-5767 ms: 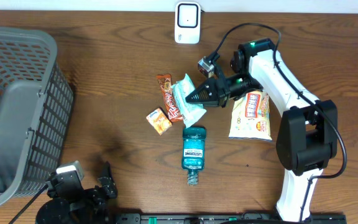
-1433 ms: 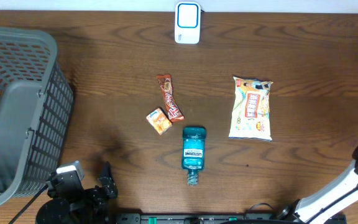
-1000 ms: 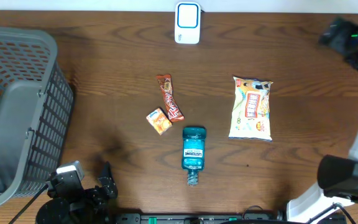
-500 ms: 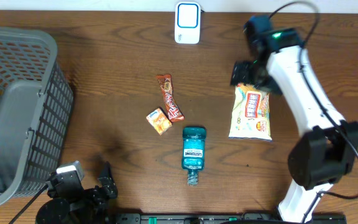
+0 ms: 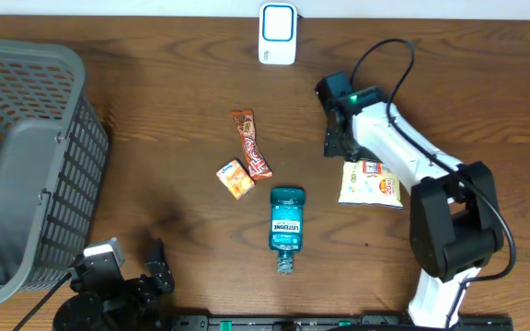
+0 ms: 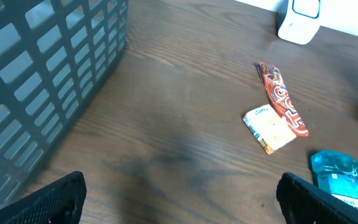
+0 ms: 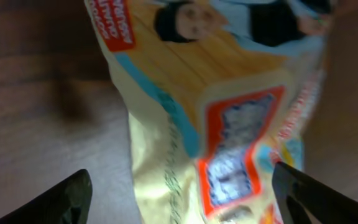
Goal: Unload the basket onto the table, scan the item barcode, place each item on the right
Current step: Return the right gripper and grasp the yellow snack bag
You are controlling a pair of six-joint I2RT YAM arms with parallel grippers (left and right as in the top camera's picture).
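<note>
The basket (image 5: 26,138) is located at 9 o'clock on the table (image 5: 173,83), the scanner (image 5: 277,33) at 12, the snack bag (image 5: 373,184) at 3, the bottle (image 5: 286,221) at 6.

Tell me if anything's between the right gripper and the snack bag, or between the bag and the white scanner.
Nothing visible does. The right gripper hangs right over the snack bag, its jaws open on either side of it. Between the bag and the white scanner there is only bare table and the arm itself.
</note>
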